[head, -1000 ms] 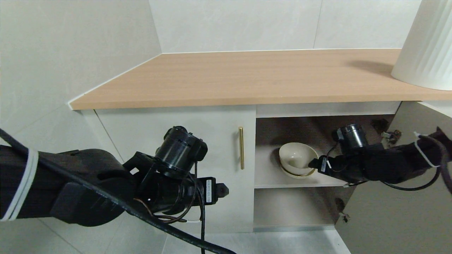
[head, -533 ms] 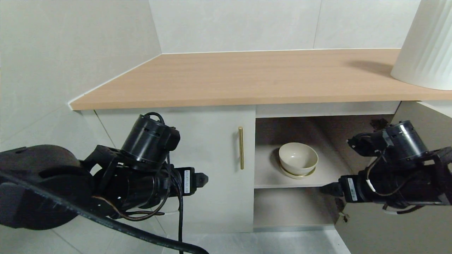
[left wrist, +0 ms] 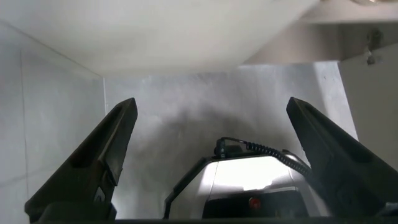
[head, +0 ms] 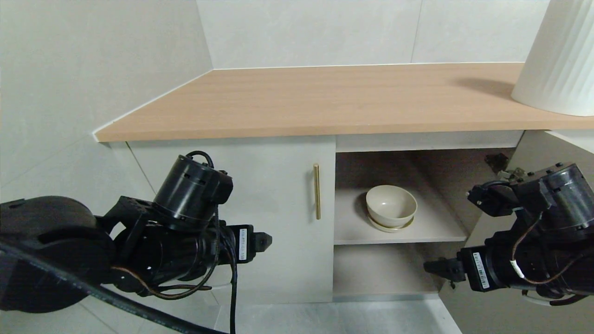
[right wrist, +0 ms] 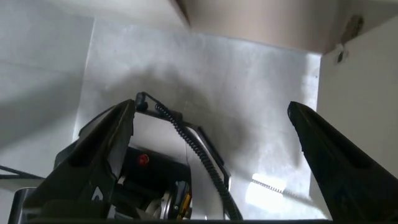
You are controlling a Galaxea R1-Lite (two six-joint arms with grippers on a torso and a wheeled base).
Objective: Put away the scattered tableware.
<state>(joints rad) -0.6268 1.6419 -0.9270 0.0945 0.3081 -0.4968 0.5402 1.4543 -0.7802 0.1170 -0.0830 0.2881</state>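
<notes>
A cream bowl (head: 390, 205) sits upright on a small plate (head: 389, 227) on the upper shelf (head: 436, 227) of the open cabinet compartment. My right gripper (head: 435, 267) hangs in front of the open cabinet, apart from the bowl; in the right wrist view its fingers (right wrist: 102, 158) stand wide open with nothing between them. My left gripper (head: 263, 241) is in front of the closed left door (head: 260, 185), left of the opening. Its fingers (left wrist: 99, 162) are spread wide over the floor and hold nothing.
A brass handle (head: 317, 191) runs down the closed door's edge. The right door (head: 538, 148) is swung open beside my right arm. On the wooden countertop (head: 325, 102) stands a tall white ribbed object (head: 559, 60) at the far right. The lower compartment (head: 376, 271) is bare.
My right gripper has drawn back from beside the bowl, out of the shelf and upward. The left arm has pulled back leftward. The bowl stays on its plate.
</notes>
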